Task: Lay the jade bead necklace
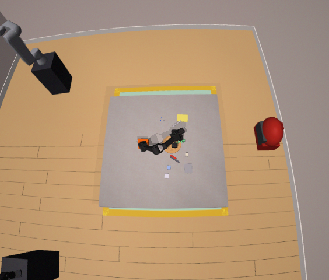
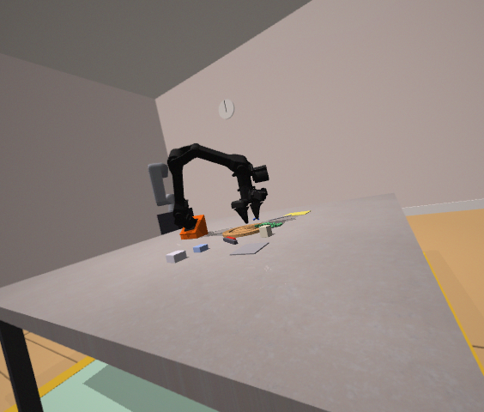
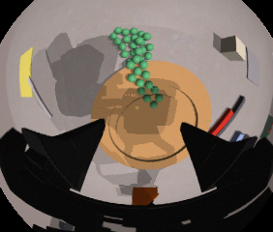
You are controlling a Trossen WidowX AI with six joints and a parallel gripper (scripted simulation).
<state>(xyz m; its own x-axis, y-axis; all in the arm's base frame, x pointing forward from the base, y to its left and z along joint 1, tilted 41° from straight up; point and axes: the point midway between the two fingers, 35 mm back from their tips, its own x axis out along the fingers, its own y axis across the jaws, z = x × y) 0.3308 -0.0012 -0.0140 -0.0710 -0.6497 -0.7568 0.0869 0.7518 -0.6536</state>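
The jade bead necklace (image 1: 182, 140) (image 2: 269, 224) (image 3: 137, 58) is a bunched strand of green beads. In the wrist view its far part lies on the table beyond the round bead board (image 1: 175, 150) (image 2: 233, 232) (image 3: 201, 97). Its narrow near end lies across the board's edge and reaches just inside the dark groove ring. The rest of the visible groove has no beads in it. My gripper (image 2: 251, 221) (image 3: 143, 124) is wide open and empty. It hangs above the board, with its fingertips on either side of the groove ring in the wrist view and the beads ahead of them.
A red and dark bar (image 1: 172, 156) (image 3: 222, 122) and a cream block (image 1: 186, 154) (image 2: 265, 231) (image 3: 232, 46) lie near the board. A yellow sheet (image 1: 182, 118) (image 2: 298, 213) (image 3: 25, 72), a grey plate (image 1: 188, 168) (image 2: 250, 248) and a blue block (image 1: 168, 167) (image 2: 200, 247) are farther out.
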